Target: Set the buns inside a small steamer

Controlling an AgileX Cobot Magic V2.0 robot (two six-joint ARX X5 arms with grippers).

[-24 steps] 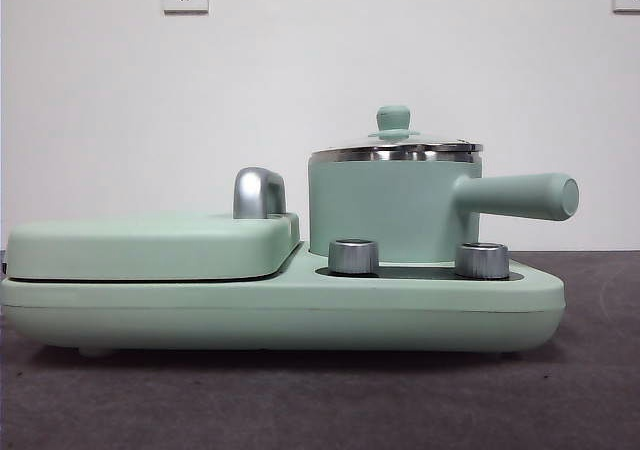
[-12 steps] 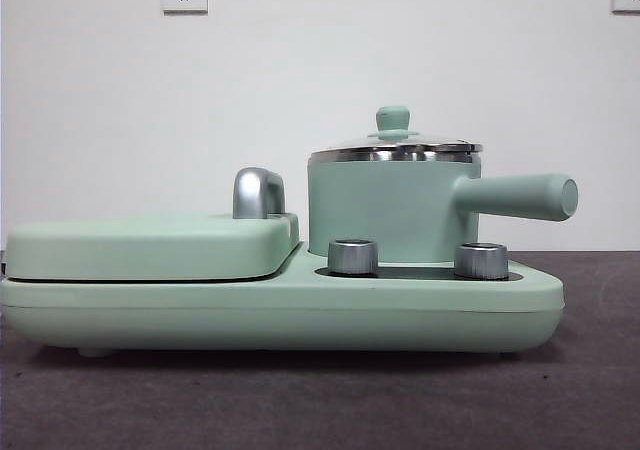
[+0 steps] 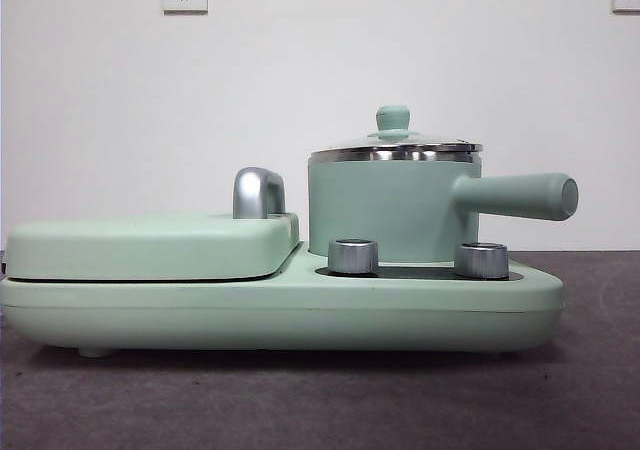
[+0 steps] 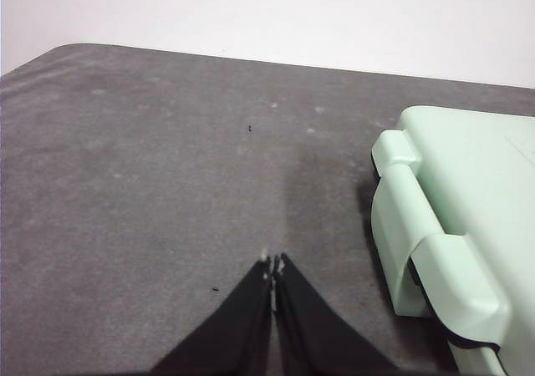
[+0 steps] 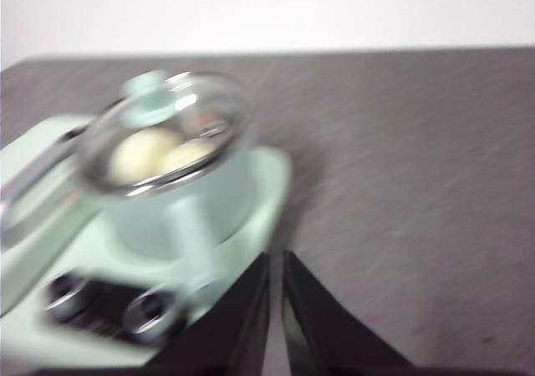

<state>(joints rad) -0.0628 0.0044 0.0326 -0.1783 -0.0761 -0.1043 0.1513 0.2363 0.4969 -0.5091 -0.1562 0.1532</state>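
Mint-green and round, the small steamer [image 3: 385,208] sits upright on the right half of a mint-green cooker base [image 3: 280,310], behind a dark plate with two steel knobs [image 3: 353,256]. Its long straight handle [image 3: 515,196] runs level in the front view, its long axis lying sideways and its rounded end pointing toward the right edge of that picture. A steel rim circles the top, and the glass lid [image 3: 395,145] with its green knob [image 3: 393,118] rests closed on it. In the blurred right wrist view the buns [image 5: 159,154] show through the glass as two pale lumps lying side by side inside the steamer [image 5: 171,175]; their shapes and markings are too smeared to tell apart. On the left half of the base lies the flat hinged griddle [image 3: 150,245], shut, with a chrome handle [image 3: 258,192] standing at its right edge next to the steamer. The right gripper [image 5: 276,263] hangs above the dark table [image 5: 418,184], just beside the base and near the steamer's handle, its jaws drawn nearly together with a thin slit between them and nothing in them. The left gripper [image 4: 273,267] hovers over bare table near the griddle's hinged corner [image 4: 418,226], jaws pressed together and empty.
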